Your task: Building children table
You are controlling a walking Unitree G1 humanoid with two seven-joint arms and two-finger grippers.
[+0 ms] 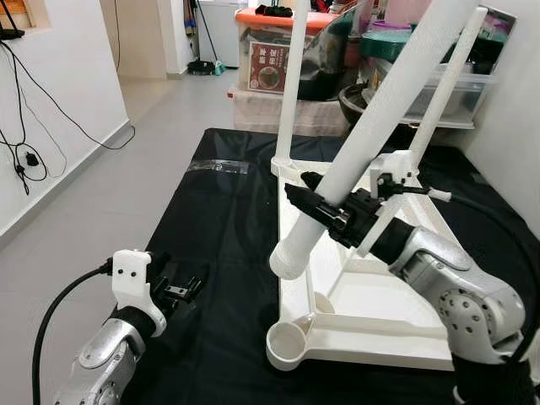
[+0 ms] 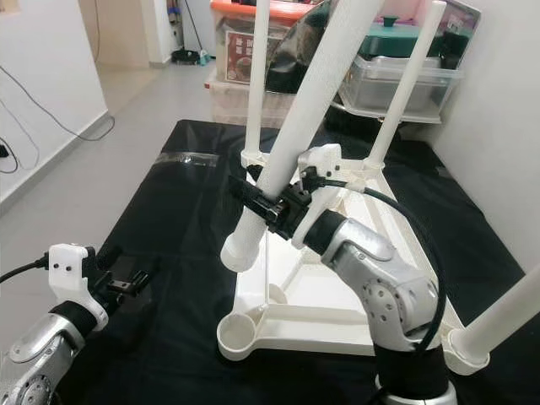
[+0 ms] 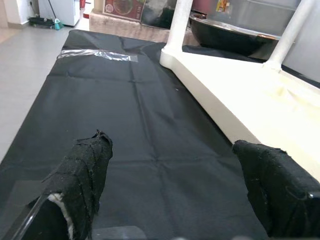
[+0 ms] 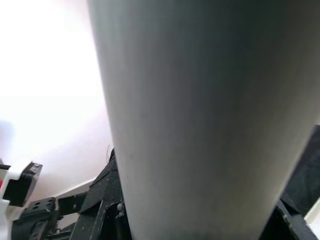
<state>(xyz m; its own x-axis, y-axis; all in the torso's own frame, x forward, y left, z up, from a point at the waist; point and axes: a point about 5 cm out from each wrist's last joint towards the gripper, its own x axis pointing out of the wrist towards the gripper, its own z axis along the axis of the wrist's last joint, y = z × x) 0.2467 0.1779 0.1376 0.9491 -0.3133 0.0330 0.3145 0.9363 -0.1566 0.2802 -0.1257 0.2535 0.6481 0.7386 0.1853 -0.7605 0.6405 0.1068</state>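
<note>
A white children's table top [image 1: 380, 304] lies upside down on a black cloth [image 1: 219, 219]. Two white legs [image 1: 291, 84] [image 1: 447, 84] stand in its far corners, and a third leg [image 2: 506, 321] rises from the near right corner. My right gripper [image 1: 316, 207] is shut on a fourth leg [image 1: 371, 126], held tilted. Its lower end hangs a little above and beyond the empty near left socket [image 1: 287, 344]. That leg [image 4: 200, 115] looms close in the right wrist view. My left gripper [image 1: 181, 287] hovers open over the cloth left of the table, fingers [image 3: 82, 170] wide apart.
Plastic storage boxes [image 1: 278, 59] and a dark pot are stacked behind the cloth. A strip of clear tape [image 1: 218, 166] lies on the cloth's far left part. Cables [image 1: 25, 160] hang on the left wall, and a white wall stands close on the right.
</note>
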